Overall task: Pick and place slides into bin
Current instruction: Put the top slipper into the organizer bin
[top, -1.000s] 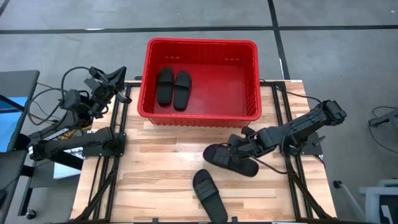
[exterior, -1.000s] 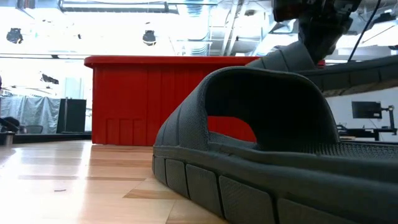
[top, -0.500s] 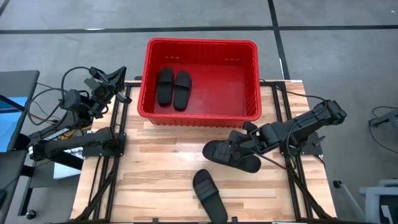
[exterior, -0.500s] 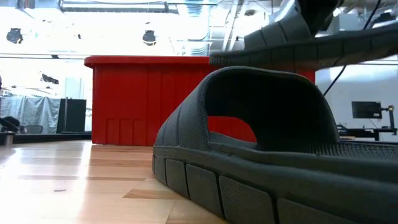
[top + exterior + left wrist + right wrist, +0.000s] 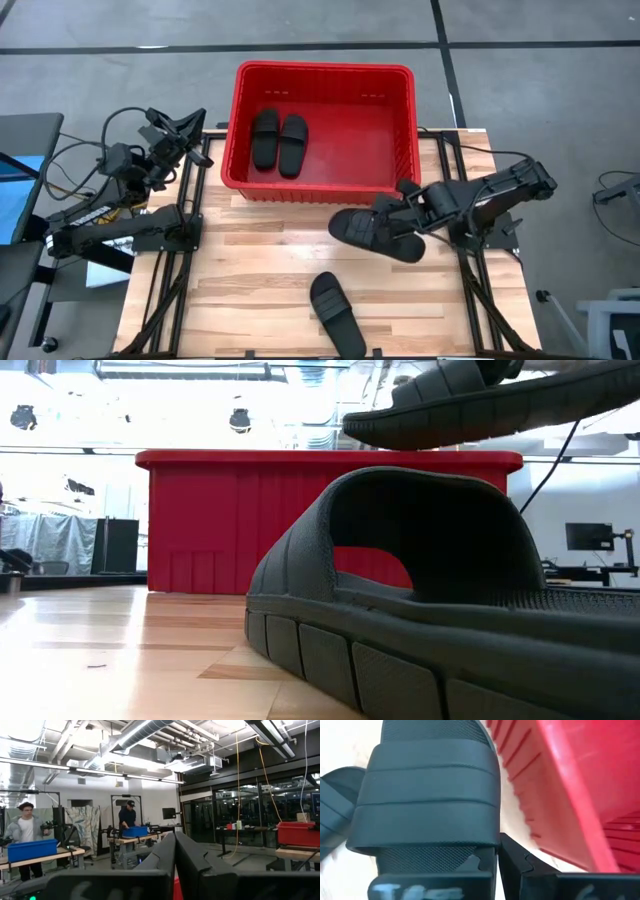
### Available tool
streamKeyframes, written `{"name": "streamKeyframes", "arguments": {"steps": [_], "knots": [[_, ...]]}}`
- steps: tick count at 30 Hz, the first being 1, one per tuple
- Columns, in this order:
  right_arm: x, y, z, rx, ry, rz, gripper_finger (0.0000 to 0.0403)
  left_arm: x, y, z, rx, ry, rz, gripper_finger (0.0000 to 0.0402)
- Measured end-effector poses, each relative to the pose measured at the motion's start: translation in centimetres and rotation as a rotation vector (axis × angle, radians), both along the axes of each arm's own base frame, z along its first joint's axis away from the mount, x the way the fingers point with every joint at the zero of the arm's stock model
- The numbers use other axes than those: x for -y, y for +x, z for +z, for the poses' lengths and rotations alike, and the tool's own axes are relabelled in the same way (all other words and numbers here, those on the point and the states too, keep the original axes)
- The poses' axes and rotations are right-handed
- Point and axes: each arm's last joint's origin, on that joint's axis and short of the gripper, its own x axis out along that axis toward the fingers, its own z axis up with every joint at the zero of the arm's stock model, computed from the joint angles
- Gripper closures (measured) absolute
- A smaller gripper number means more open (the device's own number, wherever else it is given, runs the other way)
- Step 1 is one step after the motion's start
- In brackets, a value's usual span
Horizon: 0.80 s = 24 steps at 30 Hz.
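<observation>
Black rubber slide [image 5: 375,230] is held clamped in the right claw [image 5: 400,213], lifted a little right of the tabletop's middle; it must clear the red bin [image 5: 320,185] rim before release.

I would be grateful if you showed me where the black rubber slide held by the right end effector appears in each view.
High view: held black rubber slide, right of centre, just below the red plastic bin.
Low view: top right, above the bin's rim.
Left wrist view: not visible.
Right wrist view: centre-left, bin beside it.
Shared landmark: the bin.
</observation>
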Motion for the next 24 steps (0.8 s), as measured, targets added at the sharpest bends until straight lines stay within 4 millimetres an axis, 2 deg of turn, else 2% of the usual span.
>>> {"name": "streamKeyframes", "arguments": {"steps": [12, 24], "knots": [[2.7, -0.3, 4.2, 0.022, -0.053, -0.001, 0.0402, 0.0, 0.0, -0.1, 0.005, -0.013, -0.007, 0.0402], [7.2, -0.3, 7.2, 0.075, -0.099, -0.038, 0.0402, 0.0, 0.0, -0.1, 0.016, -0.024, -0.014, 0.0402]]}}
